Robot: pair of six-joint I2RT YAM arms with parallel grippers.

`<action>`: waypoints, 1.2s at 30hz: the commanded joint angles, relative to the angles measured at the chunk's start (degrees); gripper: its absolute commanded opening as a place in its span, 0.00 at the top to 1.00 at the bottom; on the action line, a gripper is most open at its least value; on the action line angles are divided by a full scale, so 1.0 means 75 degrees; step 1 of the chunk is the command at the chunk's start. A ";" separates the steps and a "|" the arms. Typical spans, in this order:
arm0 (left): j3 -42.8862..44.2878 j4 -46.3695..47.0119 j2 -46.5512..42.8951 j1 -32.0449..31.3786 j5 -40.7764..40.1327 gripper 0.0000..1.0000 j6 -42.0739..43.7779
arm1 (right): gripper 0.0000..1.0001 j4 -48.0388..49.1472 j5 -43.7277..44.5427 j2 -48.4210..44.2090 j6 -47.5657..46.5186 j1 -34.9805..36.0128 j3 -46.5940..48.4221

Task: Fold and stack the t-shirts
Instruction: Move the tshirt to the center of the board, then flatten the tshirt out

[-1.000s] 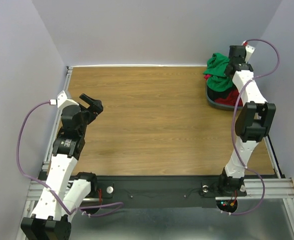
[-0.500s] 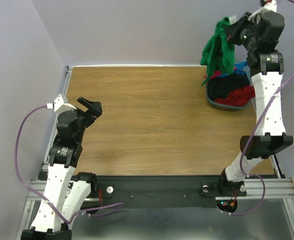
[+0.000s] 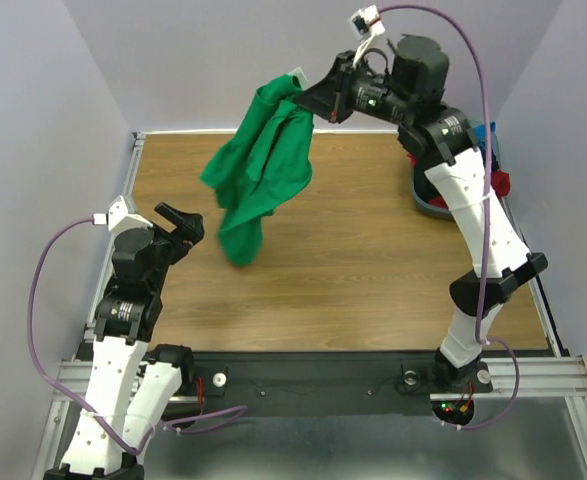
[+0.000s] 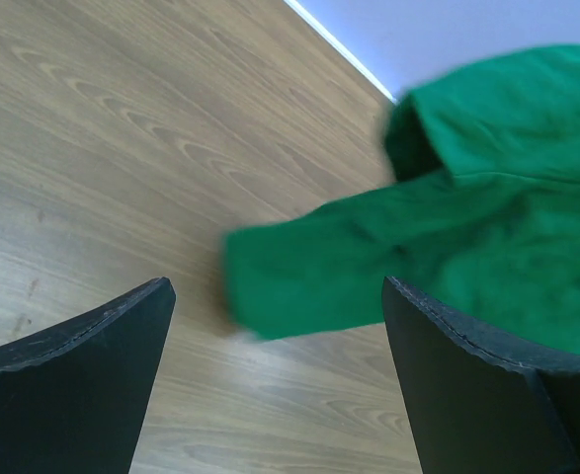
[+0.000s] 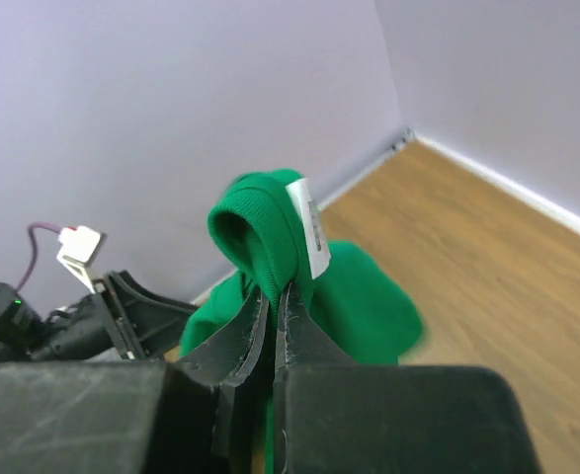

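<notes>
A bright green t-shirt (image 3: 263, 175) hangs in the air over the back left of the table. My right gripper (image 3: 305, 98) is shut on its ribbed collar (image 5: 270, 237), beside a white label (image 5: 307, 237). The cloth dangles down, its lower end (image 4: 369, 281) close above the wood. My left gripper (image 3: 183, 220) stands open, well above the table at the left, just short of the shirt's hanging end. Its two dark fingers (image 4: 82, 385) frame the green cloth with nothing between them. More t-shirts, red (image 3: 498, 183) and blue (image 3: 485, 135), show in the bin behind my right arm.
A grey-blue plastic bin (image 3: 428, 205) sits at the back right corner, largely hidden by my right arm. Pale walls close the table at the back and both sides. A white strip (image 4: 339, 49) marks the table's far edge.
My right arm has swung from over the bin leftward across the table, carrying the green shirt up and out. The left gripper shifted only slightly and stays open.
</notes>
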 commanded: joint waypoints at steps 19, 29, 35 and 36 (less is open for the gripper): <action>-0.0999 0.0557 0.1174 0.0014 0.0372 0.01 -0.0298 | 0.00 0.0460 0.5977 -0.4613 0.1272 -0.1360 -1.0176; -0.0570 0.2117 0.3869 0.0014 0.0783 0.02 -0.0018 | 0.00 0.1338 0.4755 -0.4380 0.1331 0.0149 -1.1337; -0.0486 0.2106 0.4786 0.0014 0.0596 0.02 -0.0017 | 0.00 0.2089 0.5620 -0.3268 0.1635 0.2387 -1.1256; -0.0660 0.2094 0.4751 0.0014 0.0468 0.01 -0.0087 | 0.00 0.2112 0.5843 -0.2697 0.1682 0.2622 -1.0965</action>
